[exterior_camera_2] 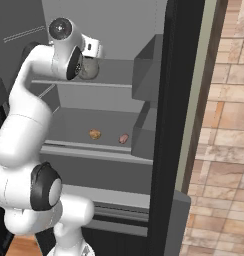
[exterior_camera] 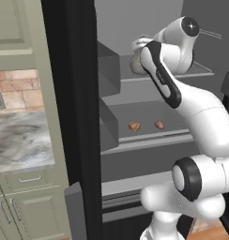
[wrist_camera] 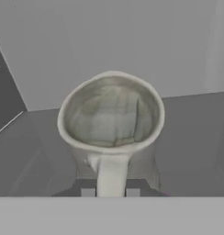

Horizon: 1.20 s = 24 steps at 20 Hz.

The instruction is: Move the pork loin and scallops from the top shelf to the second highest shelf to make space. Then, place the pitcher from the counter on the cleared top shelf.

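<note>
Pitcher first: the tall dull grey-beige jug with a flared rim (wrist_camera: 111,114) is sitting on the thin pale-grey top shelf (exterior_camera: 201,70) of the open fridge, toward the middle of that shelf and back from its front edge. You are looking down into its open mouth in the hand view, with its loop handle pointing toward the camera between the two dark fingertips. Your hand (wrist_camera: 110,192) is gripping that handle, the tips sitting close on either side of it. From the base views the white arm is reaching up to the top shelf and is covering most of the jug (exterior_camera_2: 89,70). On the grey second highest shelf with the thicker light-grey front lip (exterior_camera: 149,138), two small brownish food pieces (exterior_camera: 134,125) (exterior_camera: 159,124) are lying apart, near the front edge. The marbled grey-and-white counter (exterior_camera: 22,140) is showing left of the fridge.
</note>
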{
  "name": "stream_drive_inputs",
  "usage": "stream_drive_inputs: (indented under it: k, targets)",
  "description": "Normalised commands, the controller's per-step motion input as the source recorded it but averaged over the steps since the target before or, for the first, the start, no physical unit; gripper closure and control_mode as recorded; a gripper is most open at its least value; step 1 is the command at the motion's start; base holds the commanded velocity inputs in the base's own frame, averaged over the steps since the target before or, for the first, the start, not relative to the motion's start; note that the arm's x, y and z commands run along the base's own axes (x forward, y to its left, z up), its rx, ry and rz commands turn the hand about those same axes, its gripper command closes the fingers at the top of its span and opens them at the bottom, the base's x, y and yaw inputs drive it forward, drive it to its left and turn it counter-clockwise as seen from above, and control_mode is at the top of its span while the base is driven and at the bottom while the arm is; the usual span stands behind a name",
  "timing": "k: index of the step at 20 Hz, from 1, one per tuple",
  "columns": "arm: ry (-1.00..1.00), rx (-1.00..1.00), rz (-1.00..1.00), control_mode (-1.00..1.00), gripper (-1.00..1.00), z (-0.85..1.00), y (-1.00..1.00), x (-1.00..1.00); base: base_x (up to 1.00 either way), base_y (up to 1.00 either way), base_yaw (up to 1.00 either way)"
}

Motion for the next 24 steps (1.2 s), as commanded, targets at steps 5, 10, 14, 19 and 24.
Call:
stream_drive_inputs:
  k: [5, 10, 14, 19, 24]
  targets:
    - [0.08, -0.05, 0.01, -1.0, 1.0, -0.21, 0.0, 0.95, 0.0, 0.0, 0.0]
    - [0.02, -0.1, 0.0, -1.0, -1.0, -0.23, 0.0, 0.71, 0.0, 0.0, 0.0]
    - [-0.02, -0.13, 0.0, -1.0, -1.0, -0.25, 0.0, 0.31, 0.0, 0.0, 0.0]
    - [-0.18, -0.08, 0.0, -1.0, -1.0, -0.03, -0.01, -0.06, 0.0, 0.0, 0.0]
    - [-0.32, -0.09, 0.0, -1.0, -1.0, -0.45, 0.0, -0.45, 0.0, 0.0, 0.0]
